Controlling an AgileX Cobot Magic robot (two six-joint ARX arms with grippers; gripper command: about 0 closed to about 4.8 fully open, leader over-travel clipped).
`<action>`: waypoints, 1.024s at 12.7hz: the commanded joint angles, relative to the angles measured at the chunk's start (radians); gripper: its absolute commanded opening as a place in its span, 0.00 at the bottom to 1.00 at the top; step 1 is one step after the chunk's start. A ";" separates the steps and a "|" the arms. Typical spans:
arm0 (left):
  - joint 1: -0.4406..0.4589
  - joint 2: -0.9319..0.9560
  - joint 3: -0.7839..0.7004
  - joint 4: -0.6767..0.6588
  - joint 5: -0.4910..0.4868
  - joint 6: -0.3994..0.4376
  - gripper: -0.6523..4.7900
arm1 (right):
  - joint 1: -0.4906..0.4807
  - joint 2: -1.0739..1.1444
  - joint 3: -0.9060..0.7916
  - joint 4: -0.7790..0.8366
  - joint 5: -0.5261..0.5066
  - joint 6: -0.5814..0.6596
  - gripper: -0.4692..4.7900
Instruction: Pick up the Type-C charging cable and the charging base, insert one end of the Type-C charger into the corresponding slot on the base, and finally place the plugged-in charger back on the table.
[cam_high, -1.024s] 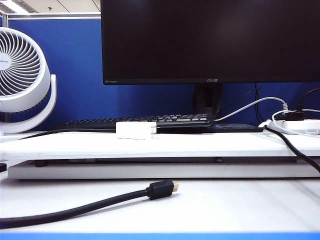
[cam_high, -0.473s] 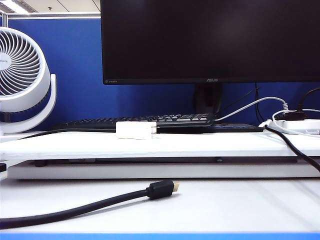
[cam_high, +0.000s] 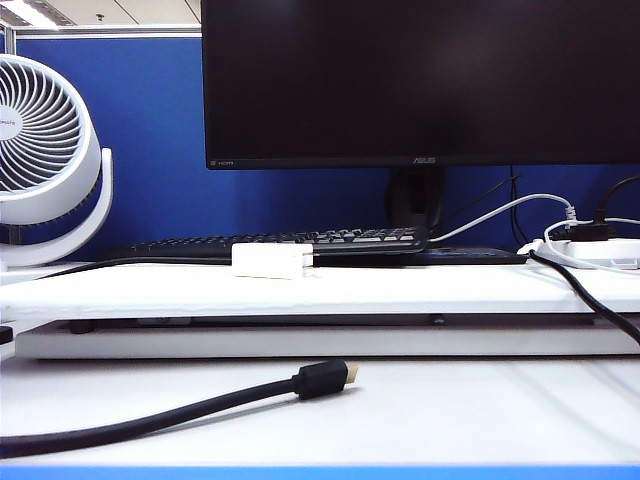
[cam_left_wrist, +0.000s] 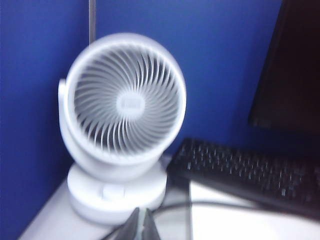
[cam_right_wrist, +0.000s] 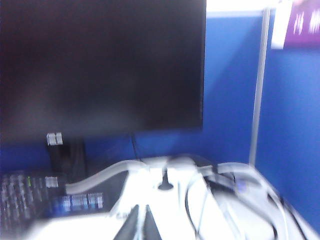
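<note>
Dark fingertips of my left gripper (cam_left_wrist: 141, 225) are pressed together with nothing between them, pointing toward one white fan (cam_left_wrist: 125, 125) and one black keyboard (cam_left_wrist: 250, 170). My right gripper (cam_right_wrist: 138, 226) is also closed and empty, its tips aimed past a blurred tangle of white cords at a power strip (cam_right_wrist: 170, 167) below the monitor (cam_right_wrist: 100, 65). Neither gripper shows in the exterior view.

On the table (cam_high: 420, 410), one base (cam_high: 267, 259) sits on the raised shelf (cam_high: 300, 292), just in front of the keyboard. One thick black cable (cam_high: 180, 410) with a gold-tipped plug lies on the lower surface, well apart from the base. At the shelf's right end several cords run to the strip; a thin white cable (cam_high: 575, 262) loops there, though I cannot tell its ends. No containers are in sight.
</note>
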 joint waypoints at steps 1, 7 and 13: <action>0.002 0.137 0.127 0.012 0.005 -0.010 0.11 | 0.000 0.140 0.109 0.087 -0.045 -0.002 0.08; 0.002 0.468 0.446 -0.003 0.339 -0.063 0.11 | 0.005 0.603 0.542 0.060 -0.322 0.000 0.08; -0.052 0.782 0.678 -0.290 0.410 -0.227 0.12 | 0.166 0.985 0.847 -0.080 -0.525 -0.001 0.08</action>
